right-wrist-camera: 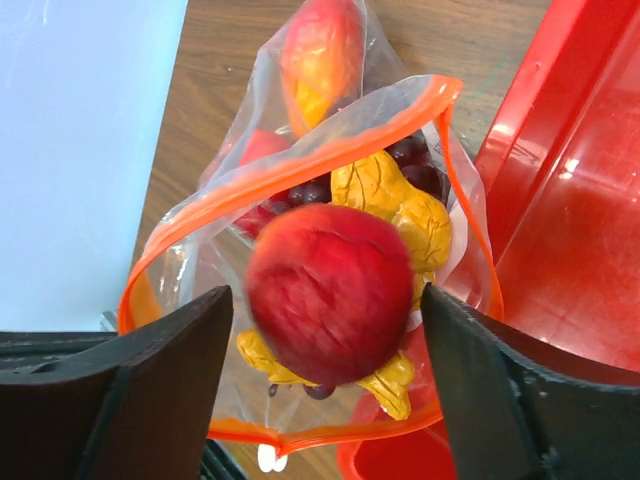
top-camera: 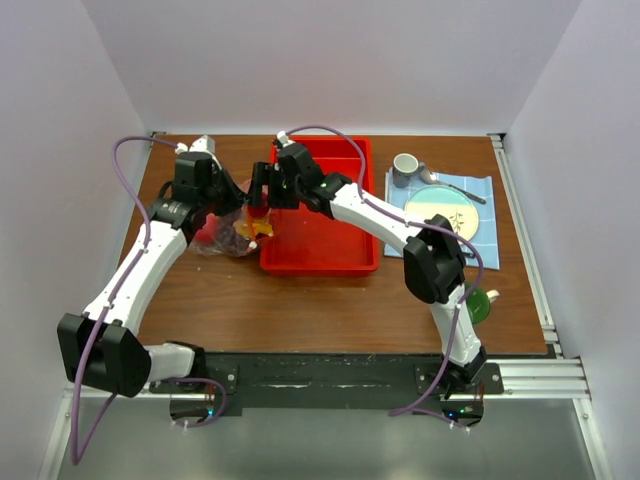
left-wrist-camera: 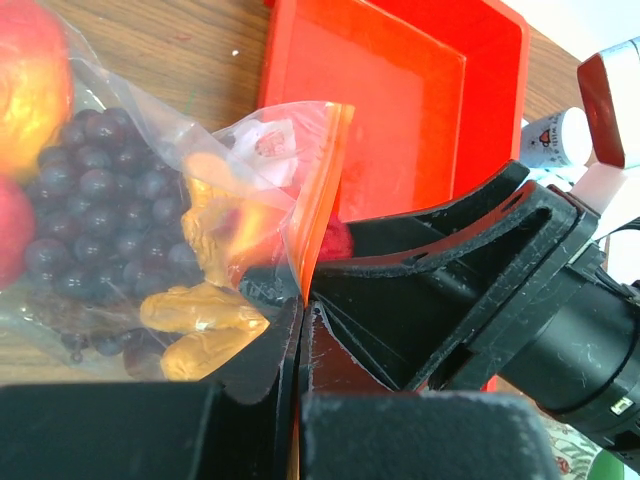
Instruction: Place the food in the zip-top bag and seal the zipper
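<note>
Nearest the camera, both arms rise from their bases at the table's point(top-camera: 300, 300) front edge and lean in toward the left middle.

The left gripper point(left-wrist-camera: 300, 335) is pinched fully closed on the orange-red zipper point(right-wrist-camera: 300, 155), holding one lip of the zip-top bag point(left-wrist-camera: 130, 120) up. The bag lies on the wood just left of the red tray point(top-camera: 330, 240).

The right gripper point(right-wrist-camera: 325, 295) hovers over the bag's gaping mouth with its jaws spread wide. A round red fruit point(right-wrist-camera: 330, 290) sits between them (blurred, and apparently free of both pads, though the gaps are slim).

Inside the bag are a dark grape bunch point(left-wrist-camera: 90, 210), a lumpy yellow cluster point(right-wrist-camera: 390, 200) and more red fruit.

Likely handling: the film looks thin, limp and slick, so it would fold or slip if grabbed mid-panel. The zipper strip is the firmer place to grip, one hold near each end. The toy food seems light and hard, and the round pieces could roll out of a tilted mouth.

Farther right sit a placemat point(top-camera: 488, 230), plate point(top-camera: 445, 212) and mug point(top-camera: 405, 168).

From overhead the grippers cover most of the bag. No orange wedge can be made out. The zipper's near end is in view, clear of the right fingers.
</note>
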You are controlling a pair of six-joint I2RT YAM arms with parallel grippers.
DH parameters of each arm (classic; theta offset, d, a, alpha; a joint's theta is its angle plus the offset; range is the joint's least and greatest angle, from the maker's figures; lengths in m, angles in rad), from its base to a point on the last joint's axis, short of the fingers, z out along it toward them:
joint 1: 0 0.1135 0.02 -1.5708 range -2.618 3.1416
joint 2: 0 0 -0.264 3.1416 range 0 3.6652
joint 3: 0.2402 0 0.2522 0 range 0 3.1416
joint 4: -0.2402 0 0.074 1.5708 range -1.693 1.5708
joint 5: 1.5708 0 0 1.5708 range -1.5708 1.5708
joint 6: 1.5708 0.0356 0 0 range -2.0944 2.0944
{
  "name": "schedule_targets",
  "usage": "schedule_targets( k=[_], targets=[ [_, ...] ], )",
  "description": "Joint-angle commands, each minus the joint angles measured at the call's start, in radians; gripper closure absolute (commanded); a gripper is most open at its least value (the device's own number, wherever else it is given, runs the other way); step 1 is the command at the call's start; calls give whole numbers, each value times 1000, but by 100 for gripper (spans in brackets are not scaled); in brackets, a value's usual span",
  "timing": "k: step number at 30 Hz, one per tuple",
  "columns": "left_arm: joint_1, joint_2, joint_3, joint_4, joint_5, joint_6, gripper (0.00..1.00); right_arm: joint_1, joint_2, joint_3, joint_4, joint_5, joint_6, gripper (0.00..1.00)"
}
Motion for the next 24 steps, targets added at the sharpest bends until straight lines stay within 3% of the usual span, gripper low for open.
schedule_targets(
  k=[1,7,18,24],
  targets=[
    [-4,-11,36,49,14,-10,100,18,-3,42,42,-26,-8,15],
    [-4,-13,35,53,10,-13,100,16,-13,53,13,-3,-31,9],
    [-4,-8,33,51,7,-13,100,18,-46,24,-32,64,-46,16],
    [-4,-6,33,51,2,-11,100,18,-104,-26,-46,110,-84,28]
  ],
)
